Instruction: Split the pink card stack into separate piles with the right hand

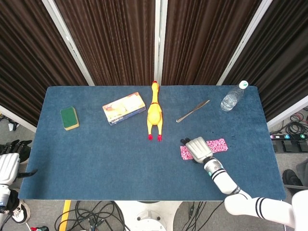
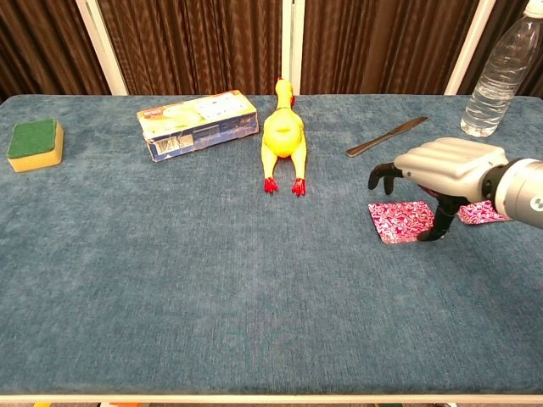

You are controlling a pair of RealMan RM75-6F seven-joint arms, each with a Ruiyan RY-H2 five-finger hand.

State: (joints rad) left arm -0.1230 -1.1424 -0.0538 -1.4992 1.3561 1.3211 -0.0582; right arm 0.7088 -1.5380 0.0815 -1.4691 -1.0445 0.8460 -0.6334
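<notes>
The pink patterned card stack (image 1: 186, 153) (image 2: 395, 221) lies on the blue table, right of centre. One separate pink card (image 1: 218, 144) (image 2: 484, 213) lies just to its right. My right hand (image 1: 198, 148) (image 2: 447, 164) hovers palm-down over the stack's right half, fingers spread and pointing down. Its dark thumb tip (image 2: 435, 231) touches the stack's right edge, and it holds nothing. My left hand (image 1: 8, 166) hangs off the table's left front corner, fingers apart and empty, seen only in the head view.
A yellow rubber chicken (image 1: 154, 115) (image 2: 284, 136) lies at centre, with a snack box (image 1: 123, 108) and a green sponge (image 1: 69, 118) to its left. A table knife (image 1: 192, 111) and a water bottle (image 1: 232, 98) are behind the cards.
</notes>
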